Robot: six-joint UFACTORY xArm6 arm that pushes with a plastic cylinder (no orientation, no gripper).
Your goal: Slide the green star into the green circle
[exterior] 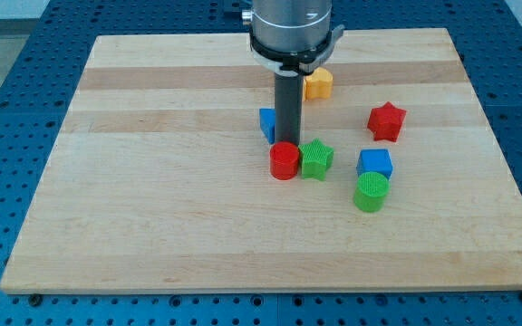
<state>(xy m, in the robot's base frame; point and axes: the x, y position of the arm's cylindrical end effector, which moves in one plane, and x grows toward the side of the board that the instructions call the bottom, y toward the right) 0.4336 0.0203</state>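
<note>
The green star (316, 158) lies near the board's middle, touching the red circle (285, 161) on its left. The green circle (372, 192) stands down and to the right of the star, a short gap away. My tip (288, 142) is at the lower end of the dark rod, just above the red circle and up-left of the green star; its very end is partly hidden behind the red circle.
A blue cube (375, 164) sits just above the green circle, right of the star. A red star (387, 121) lies at the right. A blue block (267, 123) is partly hidden behind the rod. A yellow block (319, 83) is near the top. Wooden board (152, 226).
</note>
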